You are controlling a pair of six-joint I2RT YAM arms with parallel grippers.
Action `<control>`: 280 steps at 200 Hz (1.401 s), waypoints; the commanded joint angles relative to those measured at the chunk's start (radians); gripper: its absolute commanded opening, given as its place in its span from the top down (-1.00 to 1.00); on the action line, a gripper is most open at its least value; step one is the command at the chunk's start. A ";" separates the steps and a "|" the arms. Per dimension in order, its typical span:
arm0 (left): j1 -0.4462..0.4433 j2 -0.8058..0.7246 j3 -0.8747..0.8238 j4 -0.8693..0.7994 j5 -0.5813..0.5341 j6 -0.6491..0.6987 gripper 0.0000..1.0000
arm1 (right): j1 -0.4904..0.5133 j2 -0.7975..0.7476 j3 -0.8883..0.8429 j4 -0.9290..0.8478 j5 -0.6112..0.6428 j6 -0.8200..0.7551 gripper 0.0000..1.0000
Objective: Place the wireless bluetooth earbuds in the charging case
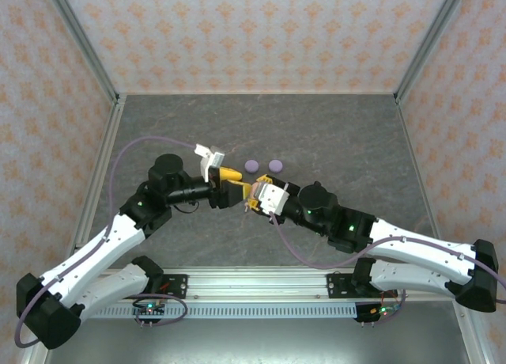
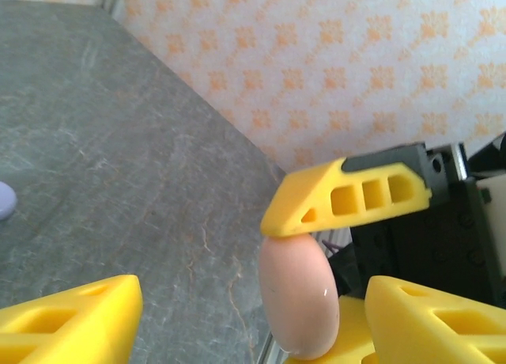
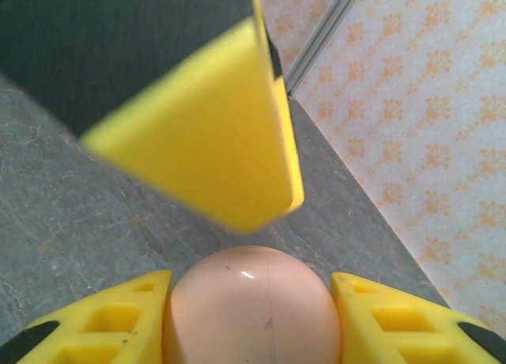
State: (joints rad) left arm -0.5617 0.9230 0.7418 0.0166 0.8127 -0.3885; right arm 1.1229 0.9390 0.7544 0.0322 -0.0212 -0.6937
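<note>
Closest in, at the six o'clock edge of the tabletop (image 1: 340,134), the two arms are bolted side by side, and both reach inward to meet a little short of the middle.

At that meeting point the right fingers (image 3: 95,326) are clamped on the pale pink charging case (image 3: 251,309), one finger against each side of its rounded shell. The case is held up off the tabletop. It looks shut, with only a faint seam showing on the dome. I judge it is held in the air like this so the other arm can reach it from the opposite side, most likely to open the lid, since one pair of fingers cannot both steady the case and open it.

The left fingers (image 2: 71,324) stand apart around the same case without gripping it. In the left wrist view the case sits toward the three o'clock finger, with bare tabletop showing on the nine o'clock side.

Farther out, at about one o'clock from the joined fingers, two small lavender pieces (image 1: 252,165) lie side by side on the tabletop, well clear of both arms. They are too small for me to tell whether they are earbuds or cases, and I cannot pick out a stemmed earbud anywhere.

Beyond them, at twelve o'clock, stands the patterned back wall (image 1: 253,39).
</note>
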 commanded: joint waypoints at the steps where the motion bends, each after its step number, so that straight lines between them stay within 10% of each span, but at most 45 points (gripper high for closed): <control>1: -0.024 0.023 0.034 0.039 0.052 0.047 -0.42 | 0.001 -0.019 -0.017 0.061 0.019 -0.032 0.11; 115: -0.081 0.127 0.105 -0.071 0.070 0.135 0.47 | -0.022 -0.029 -0.023 0.027 0.084 -0.023 0.05; 155: -0.082 0.118 0.103 -0.076 0.049 0.154 0.80 | -0.046 -0.062 -0.018 -0.045 0.051 0.027 -0.38; 189: -0.084 0.106 0.094 -0.070 0.013 0.213 0.93 | -0.064 -0.137 -0.007 -0.217 -0.112 0.066 -1.00; 280: -0.124 0.053 0.081 -0.112 0.056 0.485 0.99 | -0.200 -0.112 0.163 -0.574 -0.531 0.068 -0.77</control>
State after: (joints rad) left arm -0.6689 0.9817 0.8173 -0.0551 0.8284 -0.0154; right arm 0.9459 0.7963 0.8436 -0.4385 -0.4263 -0.6174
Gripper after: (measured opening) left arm 0.172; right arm 0.915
